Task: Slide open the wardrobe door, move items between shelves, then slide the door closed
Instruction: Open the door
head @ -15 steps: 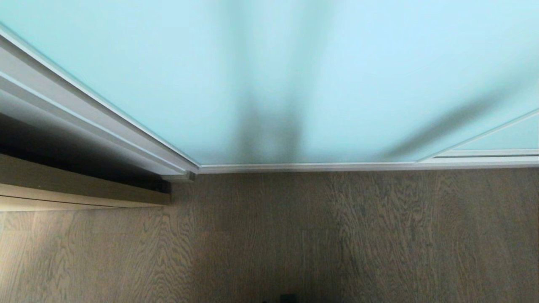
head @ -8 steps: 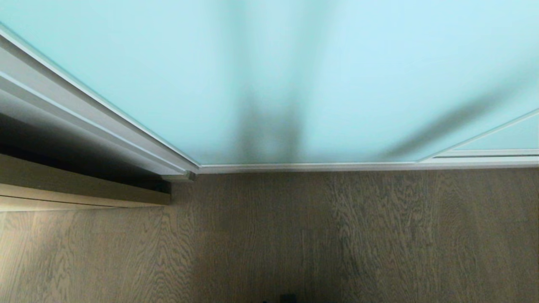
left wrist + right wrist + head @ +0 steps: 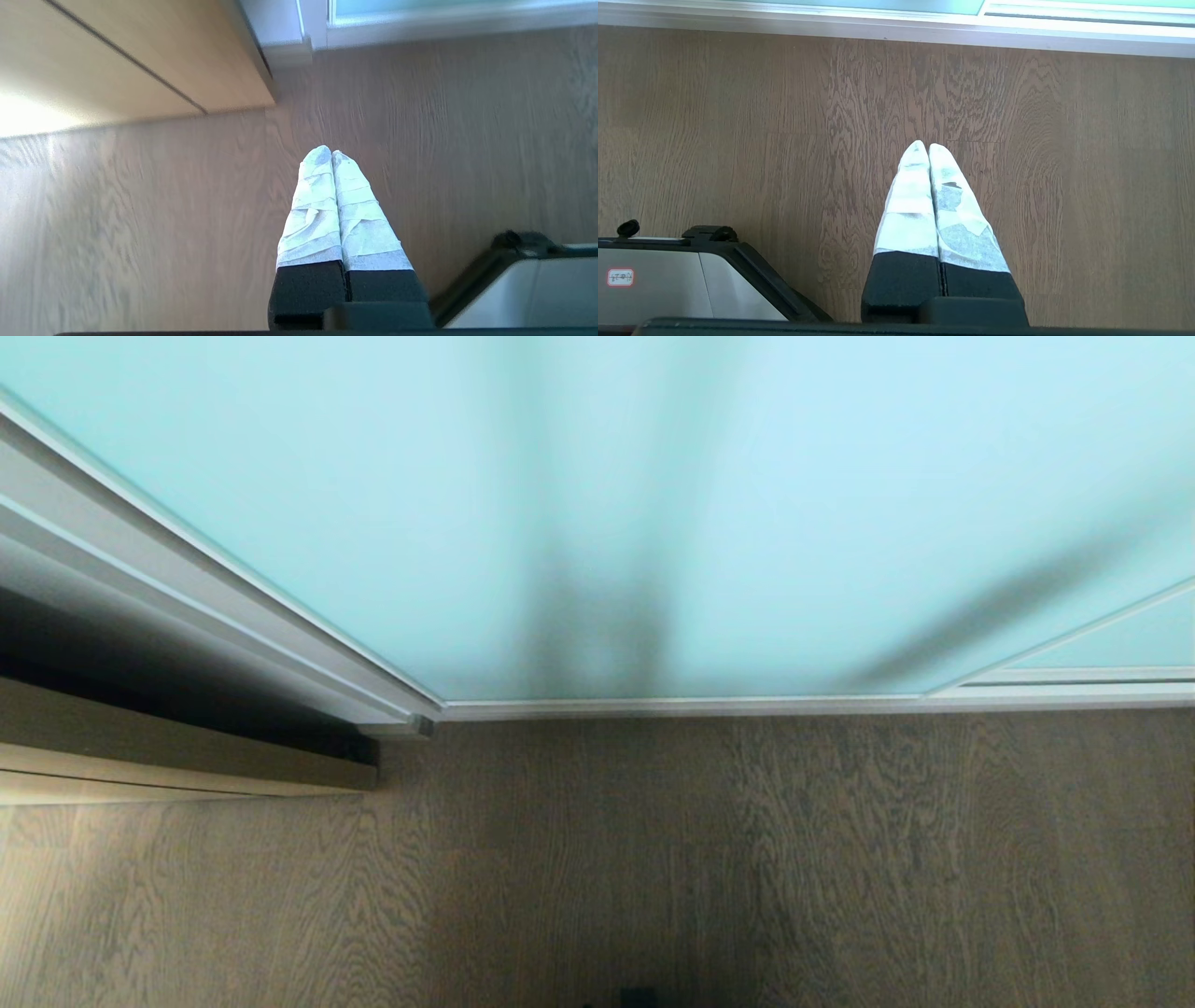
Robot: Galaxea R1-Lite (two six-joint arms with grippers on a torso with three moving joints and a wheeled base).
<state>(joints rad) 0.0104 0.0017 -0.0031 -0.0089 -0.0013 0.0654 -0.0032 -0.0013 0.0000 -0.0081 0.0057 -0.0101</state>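
Note:
The sliding wardrobe door [image 3: 653,504], frosted pale blue-green glass in a thin silver frame, fills the upper head view and stands closed down to the floor. Its bottom rail also shows in the right wrist view [image 3: 878,23]. The items and the shelves are hidden behind it. Neither arm is in the head view. My left gripper [image 3: 331,153] hangs over the wood floor, its white-taped fingers pressed together and holding nothing. My right gripper [image 3: 923,146] hangs the same way, shut and empty, a short way in front of the door's rail.
Brown wood-grain floor [image 3: 747,859] lies in front of the door. A light wood cabinet front [image 3: 140,56] stands at the left, beside the door's frame post [image 3: 187,579]. A second glass panel [image 3: 1120,639] overlaps at the right. Parts of my base [image 3: 668,275] show low.

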